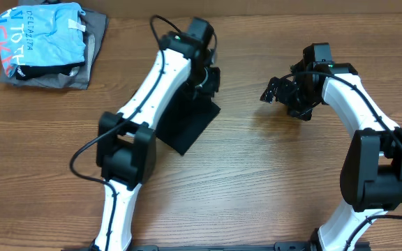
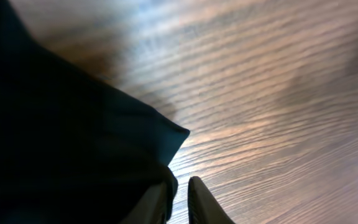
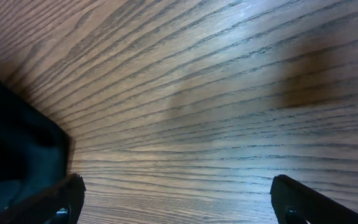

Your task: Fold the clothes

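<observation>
Up in the far left corner of the bench (image 1: 257,181) lies a small pile of other clothes: a light blue shirt (image 1: 44,31) with letters on it sits on top of a grey garment (image 1: 93,49). This pile is well apart from both arms. Next comes the left arm (image 1: 149,97), white with black joints, which reaches up and across toward the middle of the bench. At its end, the left pincer (image 1: 208,80) is over the top part of the black T-shirt (image 1: 187,125). The T-shirt is bunched into a dark, narrow shape that runs from the pincer down to a flat corner on the wood, just beside the left arm. In the left wrist view, the black T-shirt (image 2: 61,143) fills the left side, and one pointed corner sticks out over the wood. The left pincer (image 2: 179,202) is almost closed, with an edge of the black cloth pinched between its two fingers (image 2: 154,205). Further right, the right pincer (image 1: 276,90) is over bare wood, apart from the T-shirt. In the right wrist view its fingers (image 3: 61,199) stand wide apart with nothing between them, and the black T-shirt (image 3: 17,143) shows only at the left edge. The right arm (image 1: 368,118) bends around on the far right side.
</observation>
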### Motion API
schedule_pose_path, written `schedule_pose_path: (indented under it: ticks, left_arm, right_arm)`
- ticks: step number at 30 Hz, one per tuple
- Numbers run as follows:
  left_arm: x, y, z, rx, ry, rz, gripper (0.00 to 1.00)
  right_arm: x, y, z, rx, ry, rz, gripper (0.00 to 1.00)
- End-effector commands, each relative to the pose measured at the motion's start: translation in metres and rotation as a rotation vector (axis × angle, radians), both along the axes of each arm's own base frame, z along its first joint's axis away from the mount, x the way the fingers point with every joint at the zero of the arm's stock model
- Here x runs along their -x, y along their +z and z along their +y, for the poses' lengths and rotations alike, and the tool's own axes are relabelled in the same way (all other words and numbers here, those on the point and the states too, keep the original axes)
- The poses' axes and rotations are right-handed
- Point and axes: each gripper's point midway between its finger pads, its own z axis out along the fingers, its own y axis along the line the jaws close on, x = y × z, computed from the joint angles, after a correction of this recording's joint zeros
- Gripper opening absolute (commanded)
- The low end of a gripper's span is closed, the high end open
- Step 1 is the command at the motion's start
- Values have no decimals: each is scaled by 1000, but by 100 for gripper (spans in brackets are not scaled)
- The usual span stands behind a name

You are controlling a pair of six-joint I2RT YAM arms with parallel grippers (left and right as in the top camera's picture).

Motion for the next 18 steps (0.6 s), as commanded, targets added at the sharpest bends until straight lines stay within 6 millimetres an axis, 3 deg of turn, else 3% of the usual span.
schedule_pose_path:
  ticks: [1, 4, 6, 9, 10, 11, 12, 15, 18]
  left_arm:
    - [30, -49, -20, -19, -59, 136, 11]
    - [46, -64, -35, -7, -120, 181, 11]
    - [50, -66, -41, -8, -154, 174, 18]
    - [46, -56, -47, 2, -200, 127, 38]
    - [43, -51, -47, 1, -208, 110, 53]
    - [36, -42, -46, -8, -218, 79, 70]
    - [32, -36, -44, -17, -223, 58, 80]
    - [16, -7, -37, -38, -239, -13, 88]
    - [-2, 39, -33, -10, -250, -105, 98]
  right_arm:
    - [0, 1, 3, -4, 5, -6, 99]
    - [0, 1, 3, -3, 5, -7, 99]
    - [0, 1, 2, 0, 5, -7, 99]
    - [0, 1, 2, 0, 5, -7, 99]
    - [0, 1, 2, 0, 5, -7, 99]
    - [0, 1, 2, 0, 5, -7, 99]
    - [0, 1, 2, 0, 5, -7, 99]
    - [0, 1, 2, 0, 5, -7, 99]
    - [-1, 2, 2, 0, 5, -12, 99]
